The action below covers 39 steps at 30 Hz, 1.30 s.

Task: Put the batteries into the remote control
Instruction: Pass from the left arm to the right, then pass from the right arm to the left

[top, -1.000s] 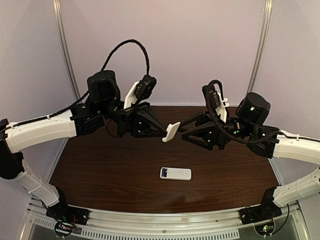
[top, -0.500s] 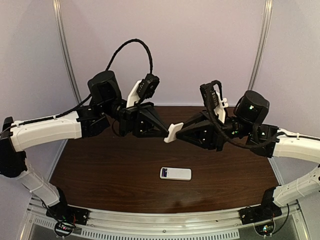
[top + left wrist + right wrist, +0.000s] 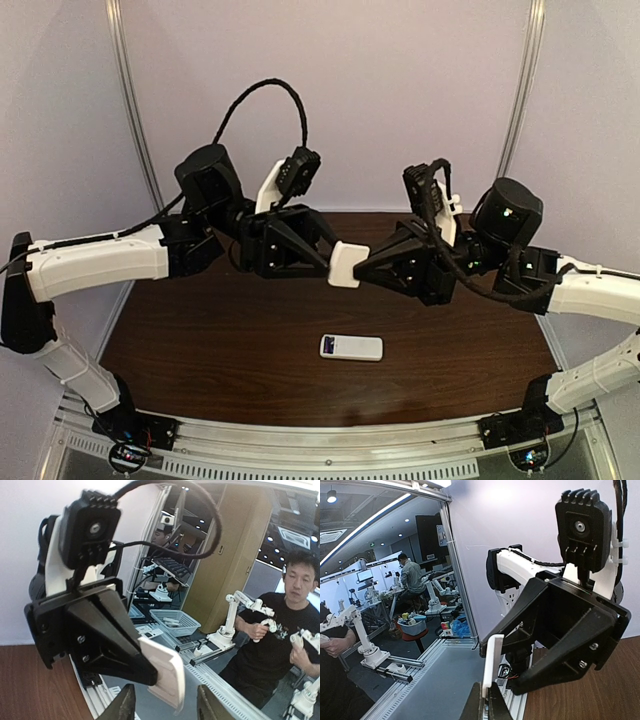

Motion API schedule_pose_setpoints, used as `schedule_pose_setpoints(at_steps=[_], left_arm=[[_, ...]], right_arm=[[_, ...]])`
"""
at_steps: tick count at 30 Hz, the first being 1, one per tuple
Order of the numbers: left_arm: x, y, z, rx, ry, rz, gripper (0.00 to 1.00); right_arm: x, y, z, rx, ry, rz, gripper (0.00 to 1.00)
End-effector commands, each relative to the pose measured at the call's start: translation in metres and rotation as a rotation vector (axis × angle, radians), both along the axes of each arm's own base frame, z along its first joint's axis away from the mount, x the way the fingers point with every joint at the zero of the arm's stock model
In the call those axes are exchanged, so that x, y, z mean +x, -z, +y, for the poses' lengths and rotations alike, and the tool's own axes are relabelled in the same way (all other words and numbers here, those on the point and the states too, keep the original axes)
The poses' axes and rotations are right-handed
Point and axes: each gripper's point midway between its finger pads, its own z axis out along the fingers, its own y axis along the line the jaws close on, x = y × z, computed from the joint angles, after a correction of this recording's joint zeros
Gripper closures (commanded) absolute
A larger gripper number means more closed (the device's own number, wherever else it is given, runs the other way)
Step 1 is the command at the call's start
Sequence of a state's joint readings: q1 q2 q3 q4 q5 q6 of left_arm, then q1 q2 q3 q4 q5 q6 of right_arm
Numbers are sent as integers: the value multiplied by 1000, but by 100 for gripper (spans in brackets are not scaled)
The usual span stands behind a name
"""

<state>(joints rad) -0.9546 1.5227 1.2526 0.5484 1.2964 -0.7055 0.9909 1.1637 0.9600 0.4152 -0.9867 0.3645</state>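
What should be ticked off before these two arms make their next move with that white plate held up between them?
1. Right end effector clamped on the white plate: ok.
2. Left end effector fingers apart, not gripping the plate: ok.
3. Remote control flat on the table, clear of both arms: ok.
4. Batteries in sight: not ok, none visible.
5. Remote's battery bay open: cannot tell, face is up.
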Motion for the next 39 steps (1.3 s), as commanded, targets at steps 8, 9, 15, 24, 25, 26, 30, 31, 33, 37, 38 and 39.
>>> schedule_pose_setpoints(at_steps=[8, 9, 15, 24, 25, 26, 30, 31, 33, 37, 38, 39], left_arm=[[92, 1, 28, 21, -674, -226, 3], [99, 3, 33, 27, -734, -264, 3], [123, 46, 56, 117, -939, -556, 2], [102, 131, 38, 260, -852, -1039, 4], [100, 138, 34, 268, -836, -1058, 4], [96, 143, 30, 269, -816, -1079, 4], [92, 158, 21, 283, -768, -1113, 6], [91, 160, 20, 282, -758, -1116, 7], [90, 164, 16, 284, -734, -1119, 8], [87, 171, 7, 291, -689, -1103, 12], [88, 173, 6, 298, -686, -1105, 13], [89, 176, 4, 307, -681, -1104, 13]], right_arm=[[30, 30, 0, -130, 169, 150, 100], [37, 36, -2, -141, 191, 180, 100], [75, 68, -14, -188, 297, 383, 100], [92, 131, -5, -274, 283, 641, 100], [92, 136, -4, -276, 274, 660, 100], [92, 140, -3, -273, 264, 680, 100], [93, 150, 0, -275, 255, 717, 100], [93, 151, 0, -273, 253, 719, 100], [92, 152, 0, -268, 245, 726, 100], [92, 156, 3, -265, 233, 742, 100], [92, 156, 3, -263, 228, 742, 100], [92, 157, 4, -263, 225, 746, 100]])
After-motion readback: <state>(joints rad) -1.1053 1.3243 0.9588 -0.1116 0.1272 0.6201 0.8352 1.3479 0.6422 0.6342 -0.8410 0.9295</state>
